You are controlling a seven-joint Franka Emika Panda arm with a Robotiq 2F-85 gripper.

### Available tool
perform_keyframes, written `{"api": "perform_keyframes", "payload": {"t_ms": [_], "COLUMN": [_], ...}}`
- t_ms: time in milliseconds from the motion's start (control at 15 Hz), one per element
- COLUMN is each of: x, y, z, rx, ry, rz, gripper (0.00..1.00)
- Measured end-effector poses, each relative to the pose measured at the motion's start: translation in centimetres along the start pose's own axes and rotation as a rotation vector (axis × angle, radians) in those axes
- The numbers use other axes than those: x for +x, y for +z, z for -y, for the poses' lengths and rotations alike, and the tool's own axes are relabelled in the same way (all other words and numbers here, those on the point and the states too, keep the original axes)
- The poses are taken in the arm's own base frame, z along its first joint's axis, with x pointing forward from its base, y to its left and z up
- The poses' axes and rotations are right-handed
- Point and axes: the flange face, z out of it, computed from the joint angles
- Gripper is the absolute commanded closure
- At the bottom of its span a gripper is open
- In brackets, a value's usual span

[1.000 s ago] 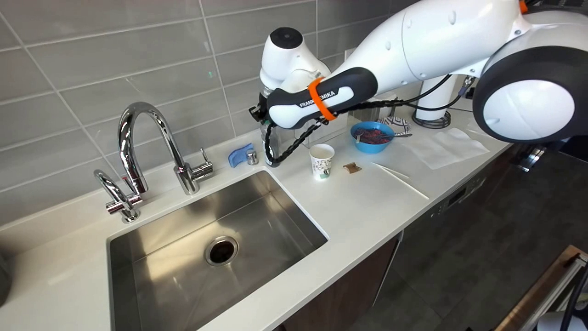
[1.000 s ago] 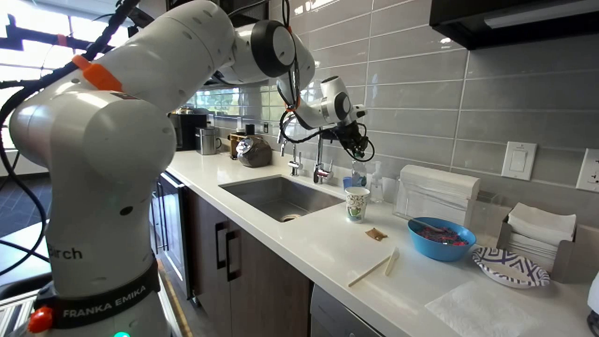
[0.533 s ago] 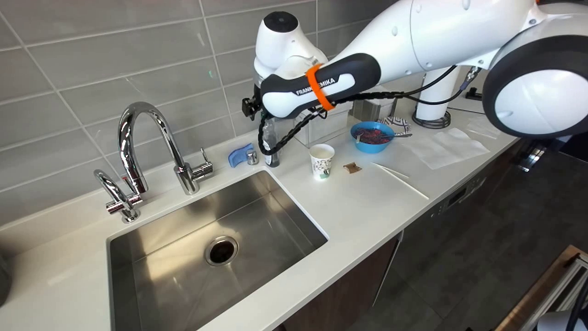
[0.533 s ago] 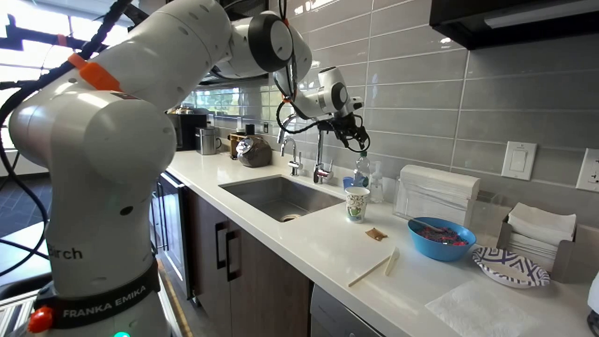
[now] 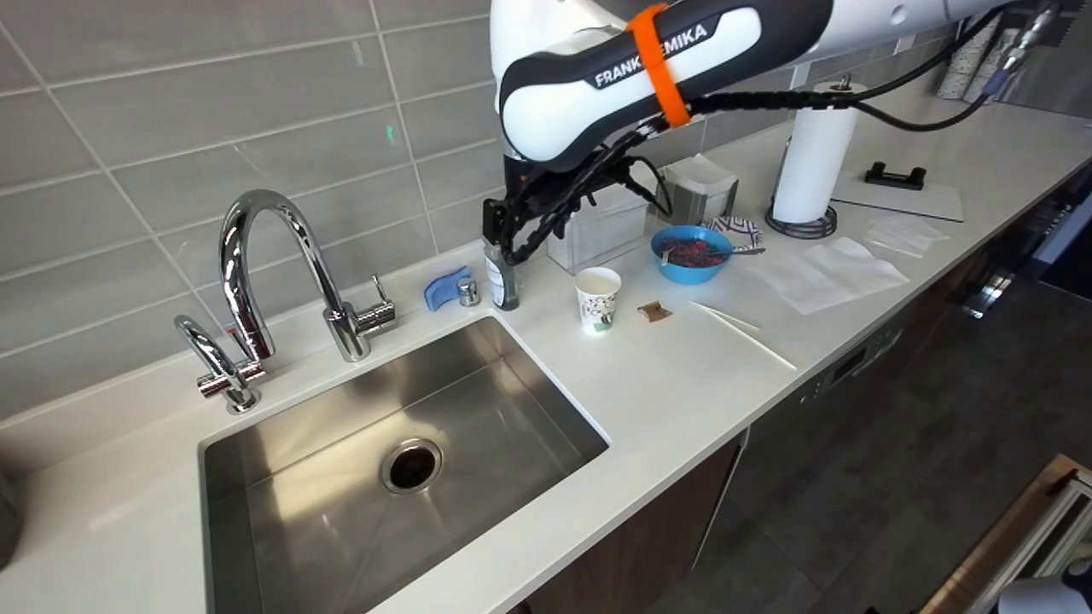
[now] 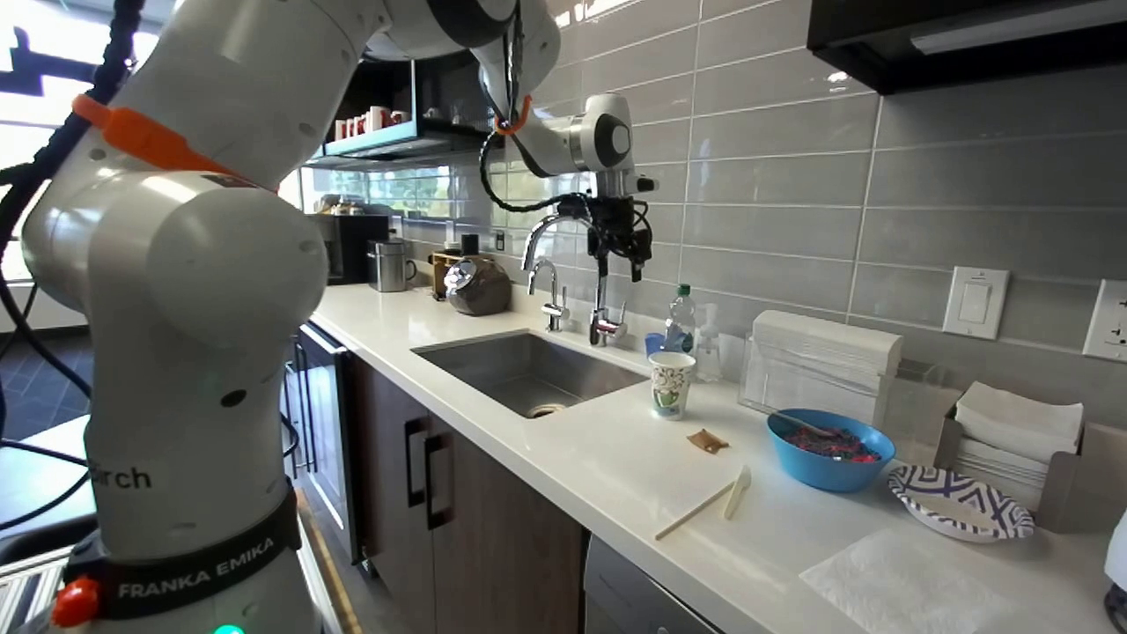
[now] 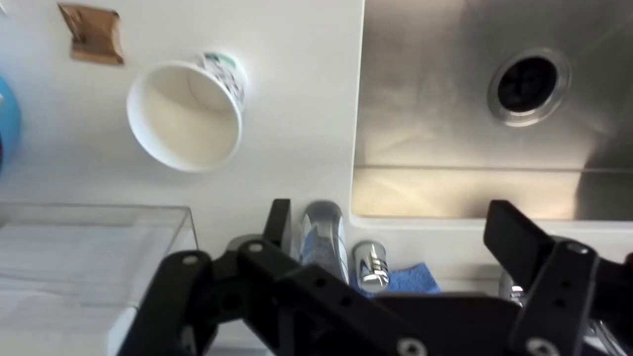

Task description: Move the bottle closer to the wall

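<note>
The bottle (image 6: 681, 324), clear with bluish liquid, a label and a dark green cap, stands upright on the counter near the sink's back corner. The grey tiled wall (image 6: 775, 176) rises behind it. In an exterior view, the arm hides the top of the bottle (image 5: 502, 280). My gripper (image 6: 619, 271) is above counter height, apart from the bottle and higher than its cap. The wrist view shows my gripper (image 7: 390, 212) open wide, gripping nothing. There the bottle (image 7: 324, 235) appears below, just inside one finger; that finger's linkage covers its upper part.
A clear pump dispenser (image 6: 708, 345) stands beside the bottle. A blue sponge (image 5: 445, 288) and a chrome knob (image 5: 468, 292) are on its sink side. A paper cup (image 5: 597, 298) and a napkin holder (image 6: 819, 370) are close by. The tall faucet (image 5: 290, 256) stands behind the sink.
The gripper was at the bottle's cap a second ago. It has opened, risen and drawn away from it, toward the faucet in an exterior view. The bottle stays standing on the counter.
</note>
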Motion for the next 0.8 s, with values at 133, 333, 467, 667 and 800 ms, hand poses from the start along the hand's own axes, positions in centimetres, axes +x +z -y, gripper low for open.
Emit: {"api": "perform_keyframes", "payload": {"t_ms": [133, 333, 467, 667, 800], "x": [-2.6, -6.4, -8.7, -10.6, -11.0], "y": [-0.7, -1.3, -1.9, -2.8, -2.9], "z": [-1.5, -3.9, -5.1, -6.3, -6.3], "rx": [-0.026, -0.046, 0.003, 0.032, 0.033], "ry": [0.019, 0.002, -0.061, -0.098, -0.103], "rz": [0.077, 0.153, 0.163, 0.147, 0.147], "gripper": [0.0, 0.0, 0.0, 0.0, 0.0]}}
